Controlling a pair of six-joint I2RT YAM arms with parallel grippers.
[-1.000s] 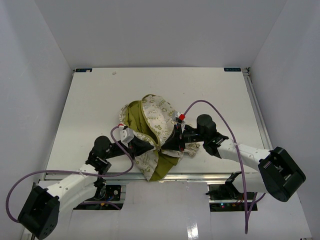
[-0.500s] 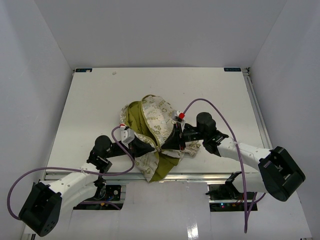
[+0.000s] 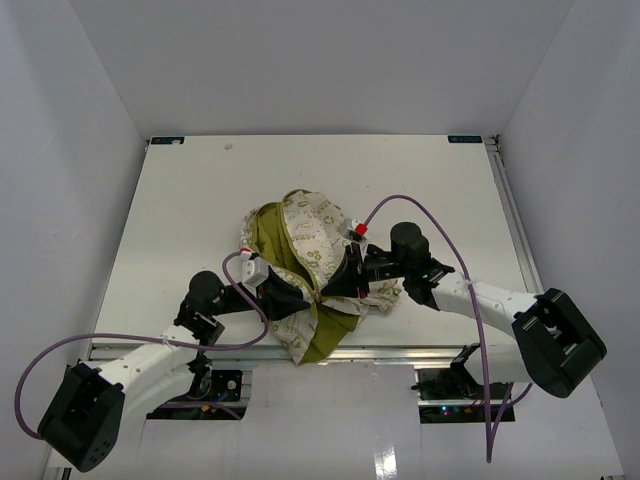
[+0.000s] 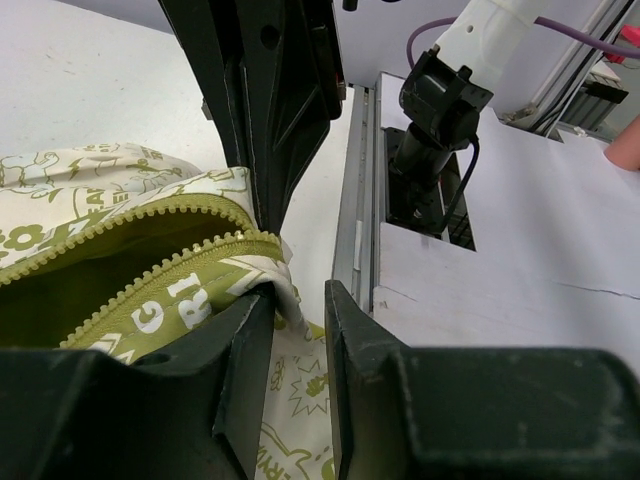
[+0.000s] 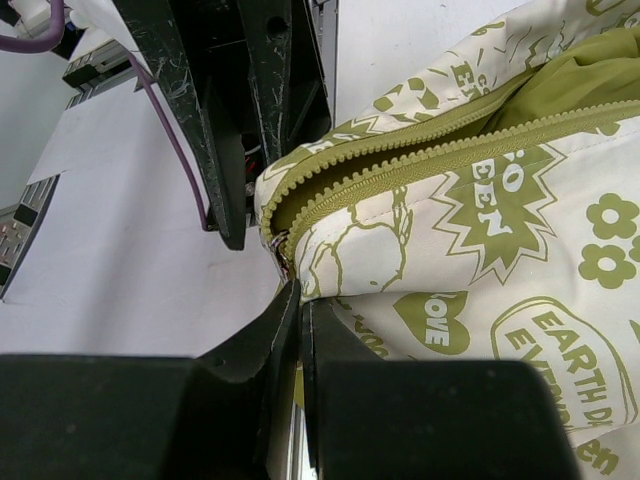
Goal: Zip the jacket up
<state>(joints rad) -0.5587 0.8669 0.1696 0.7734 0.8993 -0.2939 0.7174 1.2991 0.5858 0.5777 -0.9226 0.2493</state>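
Both pincers are working just inside the near edge of the table (image 3: 180, 220). Bare white tabletop is lying open beyond them and out to either side, and the enclosure walls (image 3: 60, 150) are standing well off. The left arm is reaching low and flat toward the right and the right arm low toward the left. This is bringing the left pincer (image 3: 303, 293) and right pincer (image 3: 335, 287) tip to tip, just beside each other. A purple cable (image 3: 420, 210) is arching over the right arm. In its own wrist view, the left pincer (image 4: 298, 296) is open around the jacket's hem corner, its fingers (image 4: 245, 370) sitting a narrow gap apart with the fabric fold between them. The right pincer (image 5: 300, 295) is clamping tight, fingers together, on the jacket's bottom corner where the two rows of teeth begin. The jacket (image 3: 315, 230) is lying bunched, its long axis running from the pincers away toward the far side, its near end reaching the table's front edge behind them. Olive lining is showing beyond the left pincer. The zipper teeth (image 4: 150, 215) are spreading apart away from the tips and converging toward them.
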